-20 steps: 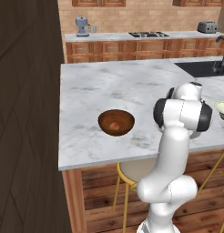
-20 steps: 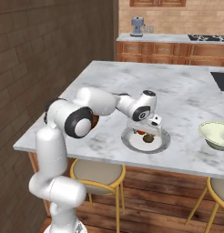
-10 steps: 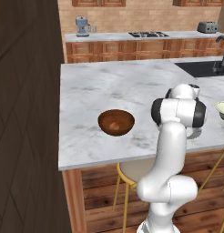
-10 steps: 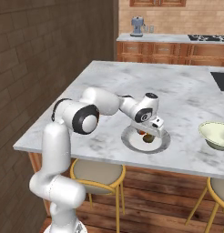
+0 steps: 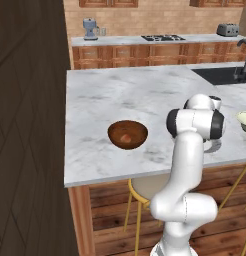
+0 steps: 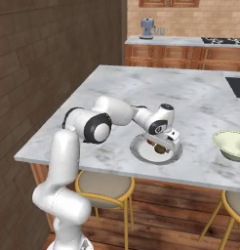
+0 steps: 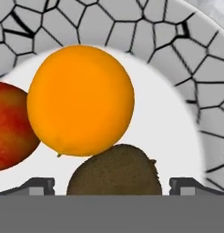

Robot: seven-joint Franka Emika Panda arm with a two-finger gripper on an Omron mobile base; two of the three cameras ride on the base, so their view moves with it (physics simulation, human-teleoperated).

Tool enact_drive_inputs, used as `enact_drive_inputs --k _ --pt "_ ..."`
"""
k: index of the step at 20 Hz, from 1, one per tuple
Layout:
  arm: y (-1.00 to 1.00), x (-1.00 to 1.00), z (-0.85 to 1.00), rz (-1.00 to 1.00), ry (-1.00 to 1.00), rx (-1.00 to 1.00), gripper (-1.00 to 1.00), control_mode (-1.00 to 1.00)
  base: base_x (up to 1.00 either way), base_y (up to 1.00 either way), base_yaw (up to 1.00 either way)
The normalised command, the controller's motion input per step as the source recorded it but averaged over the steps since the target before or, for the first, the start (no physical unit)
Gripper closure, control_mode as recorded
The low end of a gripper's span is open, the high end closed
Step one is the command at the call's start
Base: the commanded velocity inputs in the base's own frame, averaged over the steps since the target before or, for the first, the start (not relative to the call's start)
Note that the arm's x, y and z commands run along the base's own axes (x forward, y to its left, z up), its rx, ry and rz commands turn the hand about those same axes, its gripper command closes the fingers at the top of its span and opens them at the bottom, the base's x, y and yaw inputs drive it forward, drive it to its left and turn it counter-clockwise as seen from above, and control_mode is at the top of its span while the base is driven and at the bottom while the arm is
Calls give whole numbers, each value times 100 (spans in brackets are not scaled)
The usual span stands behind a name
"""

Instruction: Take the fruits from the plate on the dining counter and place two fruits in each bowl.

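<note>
Along the back wall runs a narrower marble worktop [image 5: 145, 40] on wooden cabinet doors [image 5: 155, 54], and everything else is placed from it. On its left end stands a blue-grey appliance [image 5: 89, 28], a black stovetop [image 5: 162, 37] lies near its middle, and a silver toaster [image 5: 227, 30] sits toward its right end, while a dark sink [image 5: 220, 75] with a faucet [image 5: 241, 60] lies in front of that right end. Well in front of the worktop and lower down, round stools [image 6: 105, 184] with yellow legs stand on the wood floor [image 6: 156, 229], and a dark brick wall [image 6: 39, 58] rises to its left.
</note>
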Motion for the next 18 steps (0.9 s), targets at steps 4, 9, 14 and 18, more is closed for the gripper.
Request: enact_drive_inputs --k 4,9,14,18 --pt "0 0 -15 -3 3 0 100 -100 0 0 0" --pt "3 -2 -11 -1 2 0 100 -100 0 0 0" --pt "6 -50 77 0 -2 0 100 -100 0 0 0" --pt "46 -50 92 2 0 0 100 -100 0 0 0"
